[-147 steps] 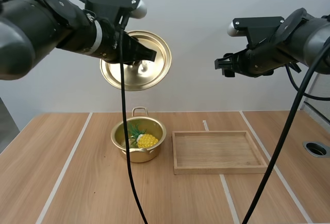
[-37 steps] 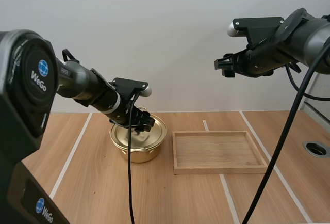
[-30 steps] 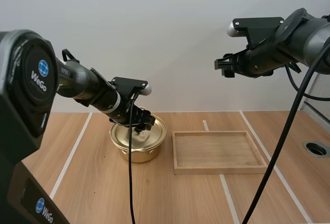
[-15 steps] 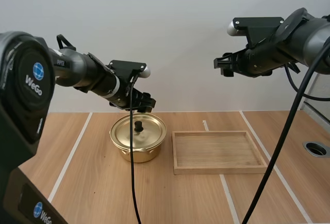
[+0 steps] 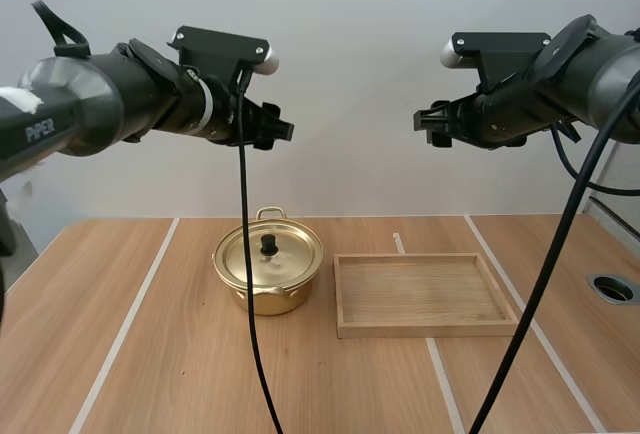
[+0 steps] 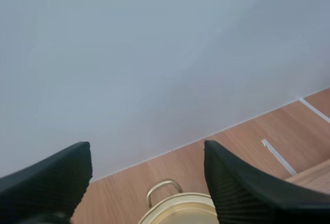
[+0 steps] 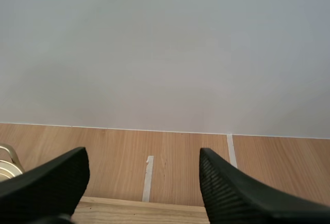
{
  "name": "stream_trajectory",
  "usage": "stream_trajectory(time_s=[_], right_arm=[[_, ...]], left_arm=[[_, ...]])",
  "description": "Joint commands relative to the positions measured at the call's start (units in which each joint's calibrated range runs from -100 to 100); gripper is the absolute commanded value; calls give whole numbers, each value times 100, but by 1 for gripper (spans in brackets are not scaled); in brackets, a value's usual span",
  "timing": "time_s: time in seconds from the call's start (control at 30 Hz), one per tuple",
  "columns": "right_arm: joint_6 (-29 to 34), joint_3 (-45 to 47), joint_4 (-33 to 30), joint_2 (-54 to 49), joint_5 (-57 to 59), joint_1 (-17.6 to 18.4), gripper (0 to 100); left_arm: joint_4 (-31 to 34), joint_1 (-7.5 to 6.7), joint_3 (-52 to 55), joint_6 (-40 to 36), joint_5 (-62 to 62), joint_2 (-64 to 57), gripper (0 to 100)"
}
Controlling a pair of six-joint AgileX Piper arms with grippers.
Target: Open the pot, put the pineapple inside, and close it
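Observation:
A golden pot (image 5: pixel 267 276) stands on the table with its golden lid (image 5: pixel 268 254) on; a black knob (image 5: pixel 268 244) sticks up from the lid's middle. The lid hides whatever is inside. My left gripper (image 5: pixel 275 127) hangs high above the pot, open, with nothing between its fingers (image 6: pixel 242 188). From the left wrist view the pot's far handle (image 6: pixel 164 189) and rim show between the spread fingers. My right gripper (image 5: pixel 428 124) hovers high over the table's right half, open and holding nothing, its fingers (image 7: pixel 237 193) wide apart.
A shallow wooden tray (image 5: pixel 424 294) lies just right of the pot; its far edge (image 7: pixel 139 203) shows in the right wrist view. White tape lines (image 5: pixel 125 326) run across the wooden table. A round hole (image 5: pixel 613 288) sits at the table's right edge.
My left gripper has let go of the lid, now resting on the pot, and has risen from the pot to high above it. The right arm has stayed still.

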Motion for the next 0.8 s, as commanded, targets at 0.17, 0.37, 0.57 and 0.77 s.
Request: stream_trajectory(time_s=[0.17, 0.37, 0.57, 0.77], right_arm=[[-30, -8, 57, -92, -40, -23, 0], [-20, -8, 85, -231, -103, -23, 0], [-29, -8, 355, -812, -747, -23, 0], [-39, -8, 1200, -1633, -1433, -23, 0]], left_arm=[[39, -13, -37, -188, -238, -727, 0], [514, 41, -37, -656, -251, -1049, 0], [478, 246, -37, -1000, -593, -1488, 0], [330, 359, 255, -1450, -1587, -2213, 0]])
